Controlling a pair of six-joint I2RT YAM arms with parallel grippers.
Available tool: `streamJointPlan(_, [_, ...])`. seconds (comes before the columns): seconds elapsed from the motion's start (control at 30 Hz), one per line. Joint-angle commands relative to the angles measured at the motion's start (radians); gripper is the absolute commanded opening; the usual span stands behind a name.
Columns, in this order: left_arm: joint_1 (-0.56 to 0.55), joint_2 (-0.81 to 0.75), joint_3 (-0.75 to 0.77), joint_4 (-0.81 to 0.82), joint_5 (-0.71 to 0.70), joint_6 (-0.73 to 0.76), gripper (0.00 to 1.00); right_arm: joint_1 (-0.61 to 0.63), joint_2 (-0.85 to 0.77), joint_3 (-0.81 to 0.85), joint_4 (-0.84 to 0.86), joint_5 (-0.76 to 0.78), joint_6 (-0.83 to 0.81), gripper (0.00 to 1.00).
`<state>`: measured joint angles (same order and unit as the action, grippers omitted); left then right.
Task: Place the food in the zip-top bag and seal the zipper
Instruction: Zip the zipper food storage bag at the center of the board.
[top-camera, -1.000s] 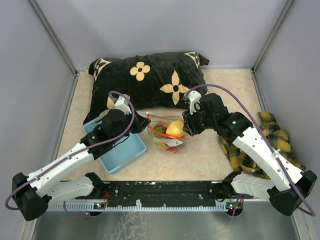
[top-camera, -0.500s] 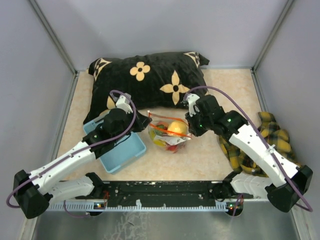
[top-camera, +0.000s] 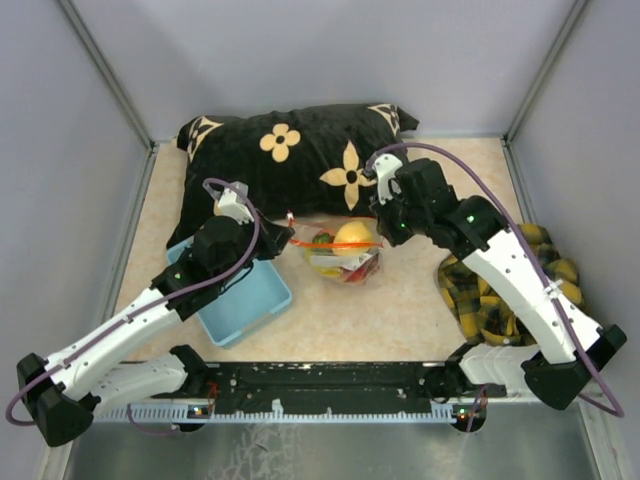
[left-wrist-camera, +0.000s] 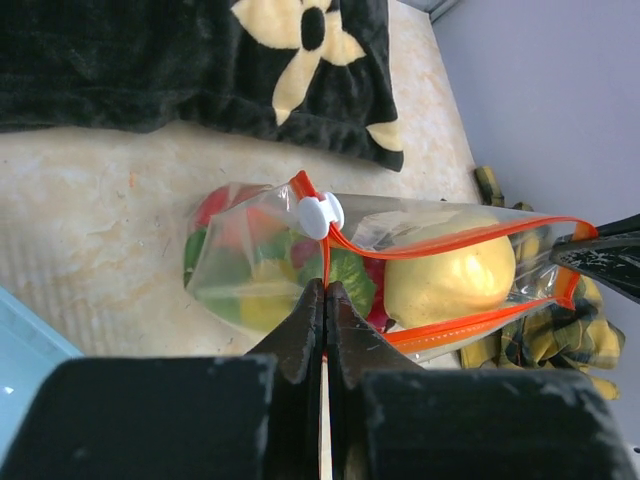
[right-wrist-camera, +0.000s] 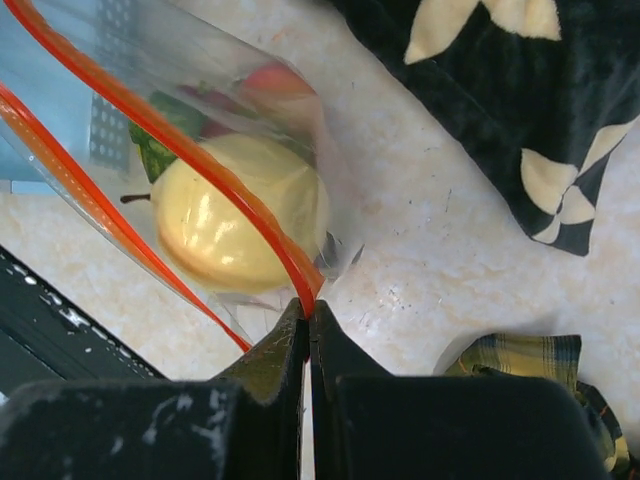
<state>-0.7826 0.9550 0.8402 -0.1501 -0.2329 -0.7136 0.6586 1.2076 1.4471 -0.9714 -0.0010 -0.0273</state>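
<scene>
The clear zip-top bag (top-camera: 345, 255) hangs stretched between my two grippers, just in front of the pillow. It holds the food: a yellow pear (left-wrist-camera: 450, 282), green and red pieces (left-wrist-camera: 250, 255). The red zipper (left-wrist-camera: 440, 243) runs in two parted strips, with a white slider (left-wrist-camera: 320, 215) near the left end. My left gripper (left-wrist-camera: 325, 290) is shut on the zipper's left end. My right gripper (right-wrist-camera: 307, 312) is shut on the zipper's right corner (right-wrist-camera: 305, 285), beside the pear (right-wrist-camera: 235, 215). In the top view the left gripper (top-camera: 283, 238) and right gripper (top-camera: 383, 237) sit at the bag's two ends.
A black pillow with cream flowers (top-camera: 300, 155) lies right behind the bag. A light blue basket (top-camera: 240, 300) sits under the left arm. A yellow plaid cloth (top-camera: 500, 290) lies under the right arm. Grey walls enclose the tabletop.
Both grippers have lifted and moved away from me toward the pillow, carrying the bag with them. The bag's mouth is now pulled straighter and tauter between them.
</scene>
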Motion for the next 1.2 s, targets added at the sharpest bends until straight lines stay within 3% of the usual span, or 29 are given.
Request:
streamJointPlan(0.0, [0.009, -0.023, -0.031, 0.013, -0.026, 0.000, 0.00, 0.006, 0.006, -0.034, 0.037, -0.028, -0.029, 0.00])
streamJointPlan(0.27, [0.009, -0.009, -0.019, 0.060, 0.006, -0.010, 0.00, 0.006, -0.039, -0.036, 0.070, -0.103, -0.062, 0.42])
streamJointPlan(0.37, [0.009, -0.008, -0.019, 0.074, 0.013, -0.013, 0.00, 0.012, -0.060, -0.023, 0.095, -0.179, -0.074, 0.51])
streamJointPlan(0.67, [0.009, -0.007, -0.029, 0.098, 0.013, -0.024, 0.00, 0.183, 0.017, -0.017, 0.191, -0.309, -0.086, 0.56])
streamJointPlan(1.17, [0.009, -0.029, -0.081, 0.146, 0.035, -0.036, 0.00, 0.190, 0.213, -0.086, 0.289, -0.342, -0.092, 0.60])
